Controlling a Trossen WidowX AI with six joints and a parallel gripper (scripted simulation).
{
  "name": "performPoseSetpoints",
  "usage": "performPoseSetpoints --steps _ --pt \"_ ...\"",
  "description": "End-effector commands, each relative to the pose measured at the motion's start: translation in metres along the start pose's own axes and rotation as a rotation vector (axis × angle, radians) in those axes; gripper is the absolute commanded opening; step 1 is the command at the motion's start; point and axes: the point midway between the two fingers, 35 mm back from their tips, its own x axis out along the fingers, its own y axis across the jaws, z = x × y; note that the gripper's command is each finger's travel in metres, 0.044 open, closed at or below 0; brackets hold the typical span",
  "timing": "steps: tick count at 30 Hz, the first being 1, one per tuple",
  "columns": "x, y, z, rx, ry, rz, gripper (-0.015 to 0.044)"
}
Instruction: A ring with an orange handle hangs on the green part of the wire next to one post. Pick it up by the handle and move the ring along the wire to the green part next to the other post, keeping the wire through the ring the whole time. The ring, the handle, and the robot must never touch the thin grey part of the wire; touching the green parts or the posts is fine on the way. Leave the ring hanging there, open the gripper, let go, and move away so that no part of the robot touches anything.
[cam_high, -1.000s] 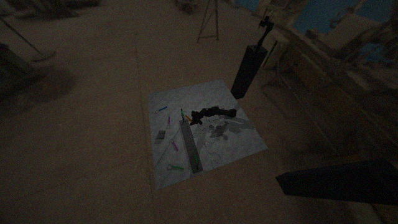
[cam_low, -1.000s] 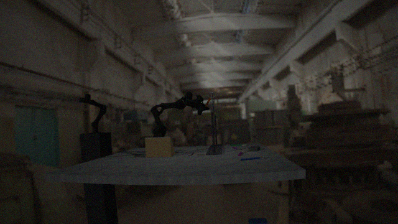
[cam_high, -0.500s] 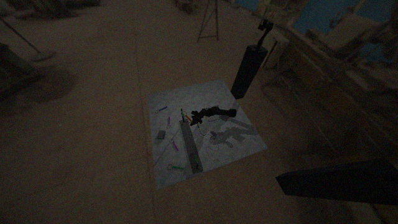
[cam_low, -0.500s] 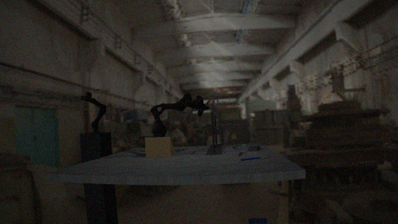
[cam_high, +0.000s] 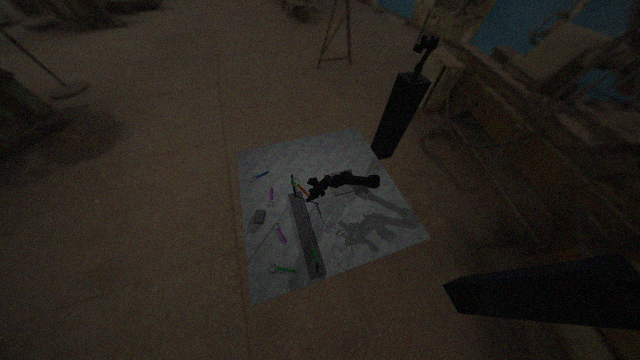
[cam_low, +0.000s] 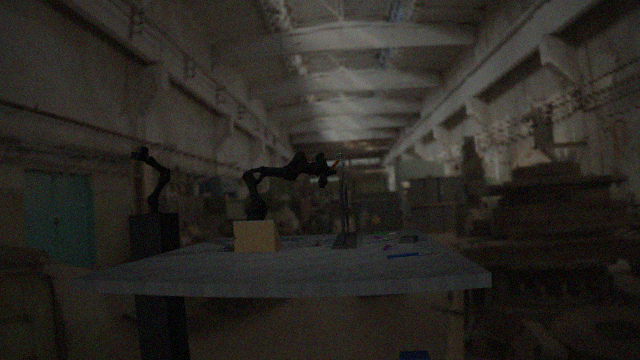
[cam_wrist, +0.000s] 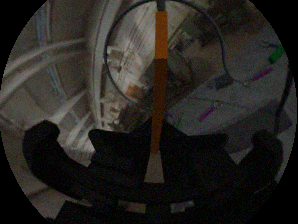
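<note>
My gripper (cam_high: 309, 198) (cam_low: 330, 172) is shut on the orange handle (cam_high: 302, 190) (cam_low: 335, 163) (cam_wrist: 160, 40), which points up and away from the fingers in the wrist view. The thin grey ring (cam_wrist: 106, 47) is a large loop beyond the handle. The handle is beside the far post in the top view, well above the table. A green wire part (cam_high: 294, 182) (cam_wrist: 276, 54) shows by that post (cam_low: 344, 205); the other green part (cam_high: 315, 255) is by the near post. Darkness and thin outlines hide exactly where the wire passes the ring and whether they touch.
A long grey base (cam_high: 306, 230) carries the posts on the pale table (cam_high: 345, 145) (cam_low: 240, 277). Blue (cam_high: 261, 174) (cam_low: 402, 255), magenta (cam_high: 281, 234) and green (cam_high: 286, 270) handled items and a grey block (cam_high: 259, 216) lie beyond it from the arm.
</note>
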Motion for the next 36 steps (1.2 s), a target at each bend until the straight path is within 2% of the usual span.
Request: performPoseSetpoints --steps 1,36 --pt "0.000 0.002 0.000 0.050 -0.009 0.029 -0.0150" --pt "0.000 0.018 0.004 0.451 -0.059 0.251 -0.0150"
